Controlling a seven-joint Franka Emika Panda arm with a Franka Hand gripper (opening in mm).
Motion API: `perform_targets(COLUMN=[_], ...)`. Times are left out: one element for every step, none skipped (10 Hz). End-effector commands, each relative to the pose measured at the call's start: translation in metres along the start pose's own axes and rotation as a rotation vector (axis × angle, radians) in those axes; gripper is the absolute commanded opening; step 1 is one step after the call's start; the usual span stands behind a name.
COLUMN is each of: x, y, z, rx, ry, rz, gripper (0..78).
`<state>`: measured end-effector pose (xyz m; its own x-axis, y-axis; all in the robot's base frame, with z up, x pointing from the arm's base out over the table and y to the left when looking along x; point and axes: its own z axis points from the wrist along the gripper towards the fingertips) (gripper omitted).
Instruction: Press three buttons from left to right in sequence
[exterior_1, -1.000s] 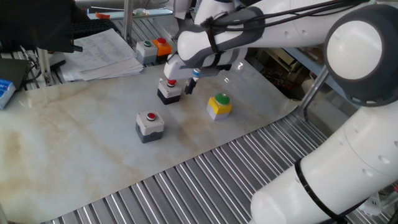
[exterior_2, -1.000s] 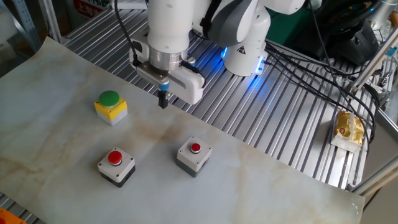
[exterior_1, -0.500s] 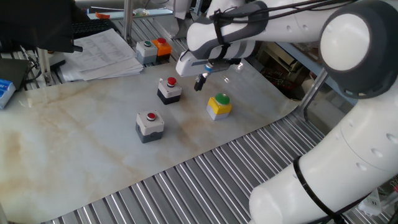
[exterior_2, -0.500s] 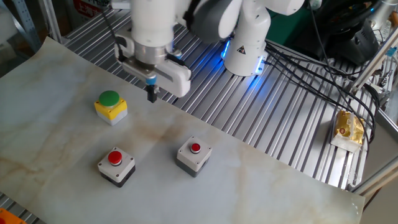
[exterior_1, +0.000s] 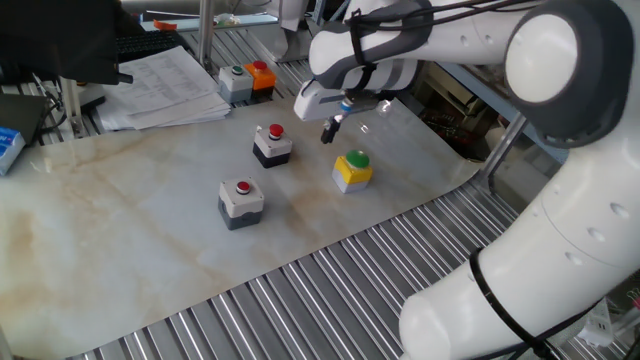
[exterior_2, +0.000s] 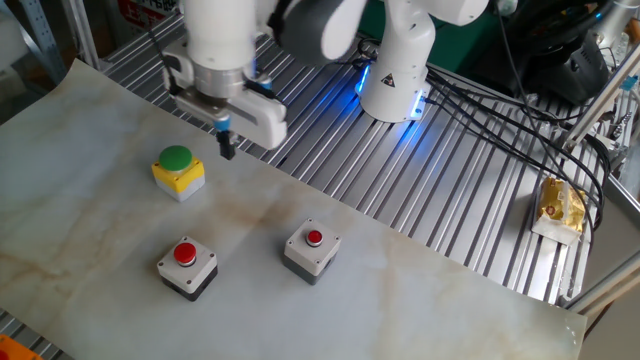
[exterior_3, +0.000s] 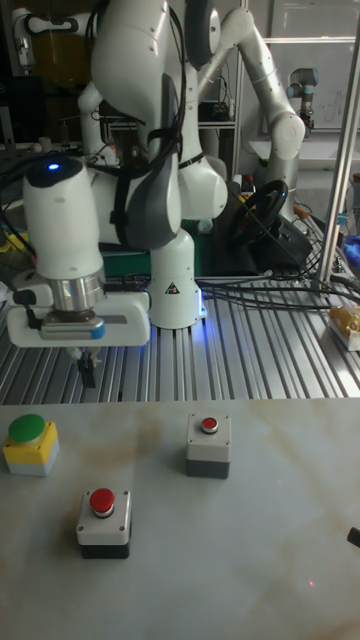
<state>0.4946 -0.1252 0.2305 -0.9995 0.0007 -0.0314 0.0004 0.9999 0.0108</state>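
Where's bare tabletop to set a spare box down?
Free: the marble sheet left of the front grey red-button box, toward the papers. Crowded: between the rear grey red-button box and yellow green-dome box, under the pincer.

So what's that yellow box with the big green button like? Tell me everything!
The yellow box is a small, plastic-looking cube with a big round green dome button on top. It sits upright and flat on the pale marble-patterned table, apart from the two grey boxes. Nothing touches it. The gripper hangs in the air near it, off to one side, not on the button.
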Motion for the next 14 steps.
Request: perform_targets(x=[-0.001,-0.001,0.0,0.0,0.0,0.0,0.001,0.002,0.003,0.005,0.005,0.006,0.006,0.007], y=[-0.025,-0.032,-0.038,-0.049,-0.057,-0.057,-0.068,-0.073,-0.079,-0.083,-0.086,-0.091,-0.092,-0.097], z=[-0.002,-0.002,-0.001,0.003,0.007,0.007,0.01,0.011,0.012,0.012,0.013,0.015,0.015,0.017], rx=[0.006,0.007,0.007,0.005,0.005,0.005,0.008,0.013,0.02,0.02,0.02,0.02,0.02,0.018], ry=[0.019,0.022,0.022,0.018,0.015,0.015,0.01,0.01,0.009,0.011,0.011,0.01,0.01,0.012], rz=[0.028,0.027,0.027,0.02,0.014,0.014,0.02,0.027,0.03,0.034,0.035,0.036,0.037,0.037], gripper=[0.0,0.0,0.0,0.0,0.0,0.0,0.0,0.0,0.0,0.0,0.0,0.0,0.0,0.0])
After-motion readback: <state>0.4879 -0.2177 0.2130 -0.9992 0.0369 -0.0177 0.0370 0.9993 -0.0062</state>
